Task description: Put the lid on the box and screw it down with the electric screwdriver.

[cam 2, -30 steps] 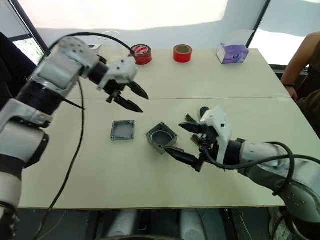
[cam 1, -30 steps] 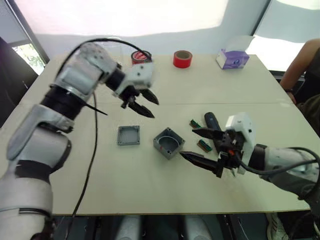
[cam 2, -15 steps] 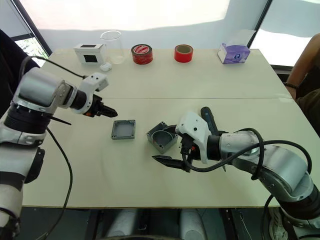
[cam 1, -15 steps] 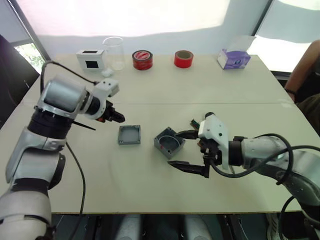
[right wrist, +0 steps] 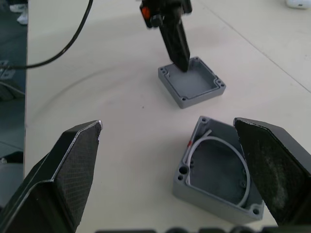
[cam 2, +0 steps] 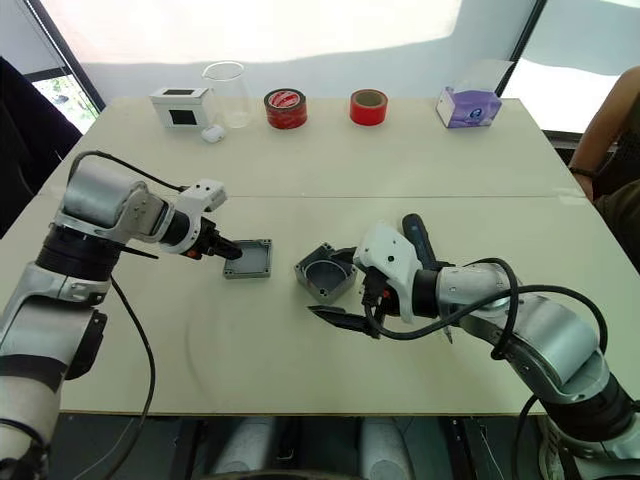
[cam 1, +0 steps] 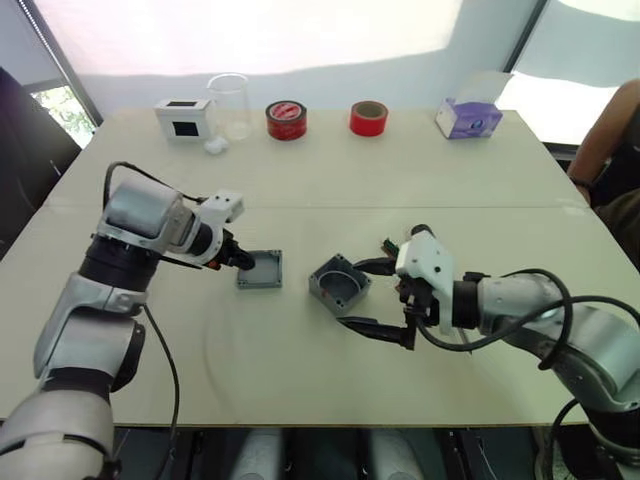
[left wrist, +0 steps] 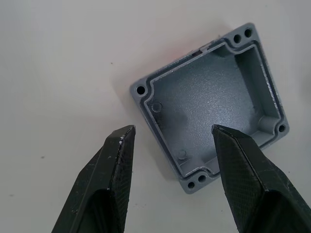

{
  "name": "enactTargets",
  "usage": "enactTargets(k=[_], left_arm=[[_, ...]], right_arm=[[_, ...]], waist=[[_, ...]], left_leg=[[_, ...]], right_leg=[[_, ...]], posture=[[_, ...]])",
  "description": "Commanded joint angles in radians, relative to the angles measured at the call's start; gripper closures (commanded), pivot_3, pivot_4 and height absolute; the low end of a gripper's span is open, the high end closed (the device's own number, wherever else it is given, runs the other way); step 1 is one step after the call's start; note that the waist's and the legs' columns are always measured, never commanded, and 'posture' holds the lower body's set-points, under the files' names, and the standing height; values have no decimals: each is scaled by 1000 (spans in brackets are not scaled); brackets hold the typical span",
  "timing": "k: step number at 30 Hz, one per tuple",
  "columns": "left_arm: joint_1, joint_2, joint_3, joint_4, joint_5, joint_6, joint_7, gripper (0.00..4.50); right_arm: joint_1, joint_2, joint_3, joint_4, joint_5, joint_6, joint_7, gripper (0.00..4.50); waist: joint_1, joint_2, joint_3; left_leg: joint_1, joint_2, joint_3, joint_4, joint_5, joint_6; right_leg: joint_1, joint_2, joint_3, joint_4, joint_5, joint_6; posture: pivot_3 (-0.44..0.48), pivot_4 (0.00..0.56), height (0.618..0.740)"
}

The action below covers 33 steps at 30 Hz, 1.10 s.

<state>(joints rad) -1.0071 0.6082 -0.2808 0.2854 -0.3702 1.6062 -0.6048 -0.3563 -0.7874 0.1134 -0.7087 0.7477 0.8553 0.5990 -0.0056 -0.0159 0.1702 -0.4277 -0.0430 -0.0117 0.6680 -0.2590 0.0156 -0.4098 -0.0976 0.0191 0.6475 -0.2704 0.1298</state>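
- On the beige table (cam 1: 300, 380), the small flat grey metal lid (cam 1: 259, 269) lies hollow side up, my left gripper (left wrist: 170, 141) spread open straddling its edge.
- Beside it, the square grey metal box (cam 1: 339, 284) lies open, my right gripper (cam 1: 375, 297) wide open around it.

Pale beige table (cam 1: 300, 370) with a seam across the middle. Far edge row, robot's left to right: white box with black window (cam 1: 182, 117), clear beaker (cam 1: 229, 104), small white item (cam 1: 215, 146) beside it, two red tape rolls (cam 1: 286, 119) (cam 1: 368, 117), purple tissue box (cam 1: 467, 118). Mid-table: grey lid (cam 1: 260, 270) lying inside-up, open grey box (cam 1: 338, 285) just to its right, apart from it. Electric screwdriver (cam 2: 416, 232) and small green parts (cam 1: 390, 245) right of the box
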Motion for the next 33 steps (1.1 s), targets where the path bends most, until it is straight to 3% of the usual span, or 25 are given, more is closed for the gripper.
enactTargets(k=[1,5,8,12,13,18,21,25,28,33], left_arm=[[2,-8,9,25,19,8,49,1948],[13,-33,9,42,16,8,79,1948],[21,-44,15,49,10,8,95,2791],[34,-62,34,49,1,8,118,4357],[41,-69,43,46,-3,8,124,4486],[73,-110,123,3,-13,8,161,4486],[51,-155,247,-9,-9,-22,183,4486],[14,-160,346,-26,-11,-274,167,4486],[15,-191,401,-79,5,-654,139,4486],[-14,-273,373,-81,49,-896,178,4486]], right_arm=[[3,13,-20,-42,-1,10,-21,0],[27,18,-38,-59,0,19,-42,0],[37,21,-44,-67,2,21,-51,0],[46,19,-54,-69,1,20,-52,0],[47,17,-57,-68,0,20,-51,0],[49,24,-84,-54,18,26,-51,0],[42,72,-140,-16,73,41,-85,0],[-34,167,-215,88,111,73,-188,0],[-139,253,-256,215,150,106,-267,0],[-338,357,-366,470,201,181,-405,0]], waist=[[0,0,0],[5,1,-1],[12,1,-1],[19,1,-2],[20,1,-2],[21,3,-3],[25,3,-3],[20,0,-1],[14,0,-1],[18,0,-1]], left_leg=[[0,0,0,0,0,0],[2,0,0,0,0,0],[3,0,0,0,1,-1],[3,0,0,0,1,-2],[3,0,0,0,1,-2],[5,-1,0,0,1,-2],[6,-1,-1,0,1,-2],[2,-1,-1,0,2,-3],[1,-1,-1,-2,5,-9],[0,-1,2,-5,7,-12]], right_leg=[[0,0,0,0,0,0],[1,0,0,1,0,0],[1,0,0,2,0,0],[1,0,0,1,0,0],[2,0,0,1,0,0],[4,-1,0,1,0,0],[5,-1,0,1,0,0],[1,-2,0,1,1,-1],[-2,-1,0,1,1,-1],[-5,-2,1,0,1,-2]], posture=[[0,150,740],[0,150,740],[0,150,740],[0,150,740],[0,150,740],[0,150,740],[0,150,740],[0,150,740],[0,150,740],[0,150,740]])
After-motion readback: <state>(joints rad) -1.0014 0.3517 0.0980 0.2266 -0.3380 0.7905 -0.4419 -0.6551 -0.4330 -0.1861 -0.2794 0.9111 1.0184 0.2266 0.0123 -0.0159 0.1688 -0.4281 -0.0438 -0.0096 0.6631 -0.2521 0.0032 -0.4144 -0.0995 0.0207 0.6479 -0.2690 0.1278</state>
